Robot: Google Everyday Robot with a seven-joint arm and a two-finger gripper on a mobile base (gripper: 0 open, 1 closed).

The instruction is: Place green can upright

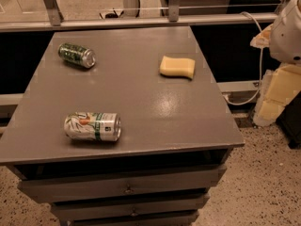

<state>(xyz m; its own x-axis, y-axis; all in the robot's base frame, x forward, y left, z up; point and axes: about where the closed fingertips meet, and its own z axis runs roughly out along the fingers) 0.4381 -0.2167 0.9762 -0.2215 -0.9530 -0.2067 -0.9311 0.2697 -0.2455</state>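
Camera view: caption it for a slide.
Green can and white can lie sideways on grey table with yellow sponge; gripper at right edge.

Single view — set high at the front of the counter (141, 102), looking steeply down across its top. Close range — the gripper (277, 95) hangs at the view's right edge, beside the counter.

Green can (76, 55), white leaf-patterned can (92, 126), yellow sponge (177, 67); white claw (262, 37) at right edge.
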